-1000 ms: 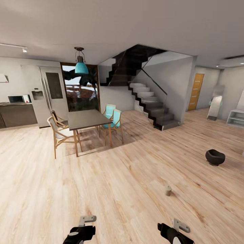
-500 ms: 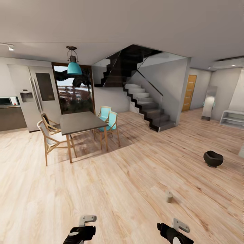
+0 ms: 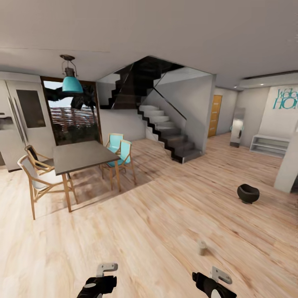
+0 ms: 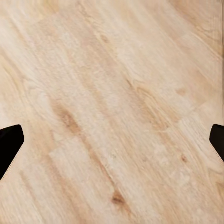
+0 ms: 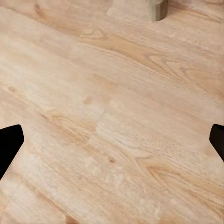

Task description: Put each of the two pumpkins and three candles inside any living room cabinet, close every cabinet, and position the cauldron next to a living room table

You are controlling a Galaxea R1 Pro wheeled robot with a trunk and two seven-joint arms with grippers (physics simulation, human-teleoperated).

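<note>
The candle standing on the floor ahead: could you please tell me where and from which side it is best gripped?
Probably around its round side wall, coming straight down from above: the candle stands upright, alone on the floor, nearest the right pincer.

Light plank floor (image 3: 157, 223) with upright candle (image 3: 202, 247), black cauldron (image 3: 248, 193), dining table (image 3: 80, 157).

Teal lettering (image 3: 284, 98) showing on white wall (image 3: 265, 120) far right, cut off, reading roughly "Welc / HO".
</note>
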